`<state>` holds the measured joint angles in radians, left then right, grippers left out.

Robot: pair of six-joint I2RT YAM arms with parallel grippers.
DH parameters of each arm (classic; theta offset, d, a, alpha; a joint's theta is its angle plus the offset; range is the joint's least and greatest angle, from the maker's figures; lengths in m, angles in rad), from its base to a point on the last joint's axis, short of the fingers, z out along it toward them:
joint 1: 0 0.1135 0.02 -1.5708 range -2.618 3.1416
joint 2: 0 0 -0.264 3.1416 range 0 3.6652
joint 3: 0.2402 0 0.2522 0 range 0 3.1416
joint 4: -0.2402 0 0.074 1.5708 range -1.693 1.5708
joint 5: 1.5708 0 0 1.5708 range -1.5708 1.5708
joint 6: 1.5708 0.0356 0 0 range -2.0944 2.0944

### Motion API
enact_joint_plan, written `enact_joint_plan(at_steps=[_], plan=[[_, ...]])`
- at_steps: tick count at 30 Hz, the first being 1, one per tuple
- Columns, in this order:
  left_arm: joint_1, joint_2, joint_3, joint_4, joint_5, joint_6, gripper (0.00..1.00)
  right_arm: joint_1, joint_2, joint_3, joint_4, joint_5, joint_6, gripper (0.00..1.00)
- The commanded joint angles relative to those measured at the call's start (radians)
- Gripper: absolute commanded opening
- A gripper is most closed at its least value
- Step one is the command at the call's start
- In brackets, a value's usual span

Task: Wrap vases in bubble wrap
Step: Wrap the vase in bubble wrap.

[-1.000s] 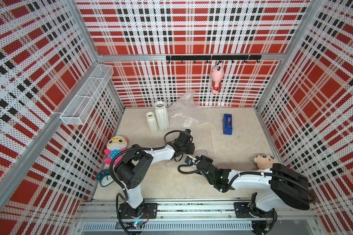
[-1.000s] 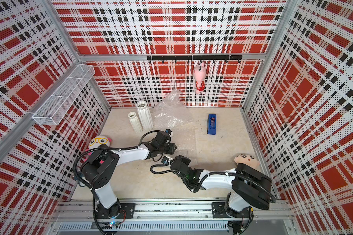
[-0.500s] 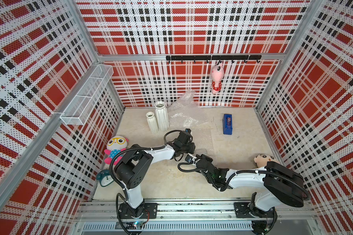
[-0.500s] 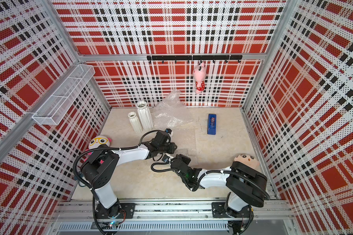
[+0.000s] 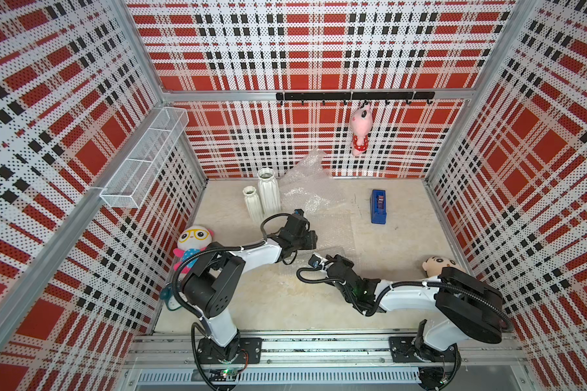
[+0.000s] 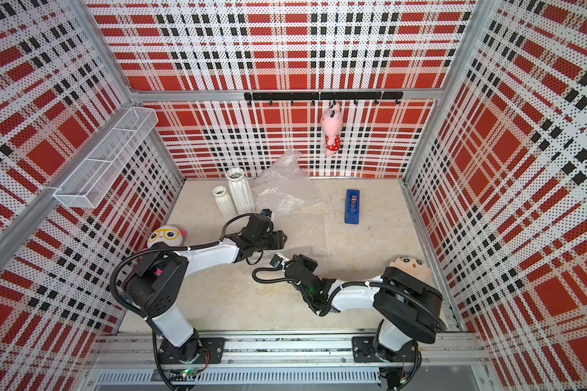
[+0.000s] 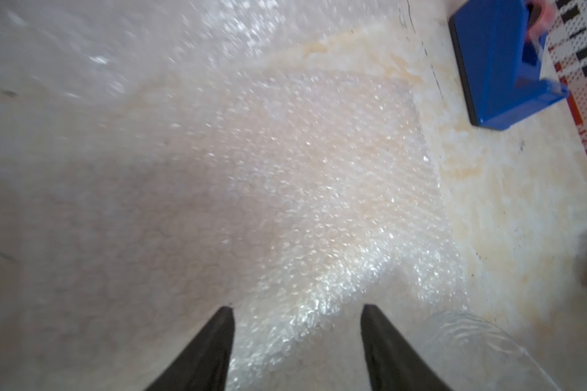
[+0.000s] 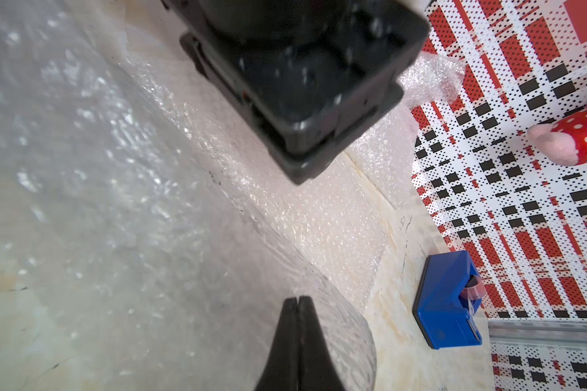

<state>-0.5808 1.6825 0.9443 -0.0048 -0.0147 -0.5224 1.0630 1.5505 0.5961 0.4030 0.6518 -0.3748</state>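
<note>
The bubble wrap sheet (image 7: 302, 162) lies mostly flat on the counter (image 5: 271, 298), under and ahead of my left tool (image 7: 297, 306). Its two fingers stand spread apart, with only the sheet below between them; I cannot tell if the tips touch it. My right tool (image 8: 297, 298) has its fingers pressed together, and the tips sit at the curved, lifted edge of the wrap. This edge curls up off the counter, but I cannot tell whether a fold of wrap is caught between the fingers. In both top views the two tools are near each other in the middle of the counter, and the raised flap of wrap is just beside the left tool, on the side toward the right tool. Beyond the left tool, toward the back wall, the short ribbed vase (image 5: 252, 202) and the taller ribbed vase (image 5: 268, 189) stand upright, close together. Next to them a crumpled sheet (image 5: 309, 179) of wrap leans on the wall. The blue tape dispenser (image 5: 378, 206) is beyond the right tool, just past the edge of the flat sheet and not touching it.
</note>
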Motion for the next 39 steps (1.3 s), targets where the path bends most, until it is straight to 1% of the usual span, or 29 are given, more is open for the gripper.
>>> enact_joint_plan(at_steps=[1,3,5,7,10,13,15,17,21,22,28,36,39], plan=[[0.017,-0.167,-0.062,0.000,-0.157,-0.052,0.69,-0.017,0.028,-0.007,-0.006,-0.014,-0.012,0.00],[0.000,-0.294,-0.135,-0.004,-0.265,-0.064,0.68,-0.020,0.032,-0.002,-0.003,-0.022,-0.012,0.00],[-0.040,-0.428,-0.216,-0.011,-0.355,-0.074,0.66,-0.024,0.038,0.005,-0.004,-0.027,-0.013,0.00],[-0.111,-0.579,-0.309,-0.013,-0.437,-0.087,0.64,-0.027,0.042,0.010,-0.003,-0.033,-0.017,0.00],[-0.218,-0.730,-0.403,-0.021,-0.471,-0.120,0.62,-0.032,0.047,0.016,0.000,-0.043,-0.022,0.00],[-0.300,-0.777,-0.467,-0.025,-0.473,-0.175,0.60,-0.037,0.047,0.021,0.000,-0.049,-0.025,0.00],[-0.328,-0.765,-0.505,0.017,-0.464,-0.206,0.60,-0.042,0.048,0.021,0.003,-0.055,-0.025,0.00],[-0.314,-0.728,-0.532,0.061,-0.424,-0.238,0.59,-0.047,0.050,0.022,0.005,-0.057,-0.026,0.00],[-0.217,-0.624,-0.568,0.198,-0.270,-0.267,0.57,-0.051,0.053,0.026,0.008,-0.062,-0.029,0.00],[-0.200,-0.594,-0.565,0.211,-0.252,-0.267,0.57,-0.051,0.053,0.027,0.010,-0.063,-0.028,0.00],[-0.179,-0.471,-0.522,0.241,-0.204,-0.246,0.59,-0.051,0.061,0.030,0.013,-0.061,-0.027,0.00],[-0.169,-0.395,-0.500,0.255,-0.173,-0.243,0.62,-0.054,0.072,0.032,0.025,-0.064,-0.027,0.01],[-0.164,-0.375,-0.487,0.243,-0.171,-0.238,0.62,-0.055,0.076,0.032,0.031,-0.066,-0.028,0.02]])
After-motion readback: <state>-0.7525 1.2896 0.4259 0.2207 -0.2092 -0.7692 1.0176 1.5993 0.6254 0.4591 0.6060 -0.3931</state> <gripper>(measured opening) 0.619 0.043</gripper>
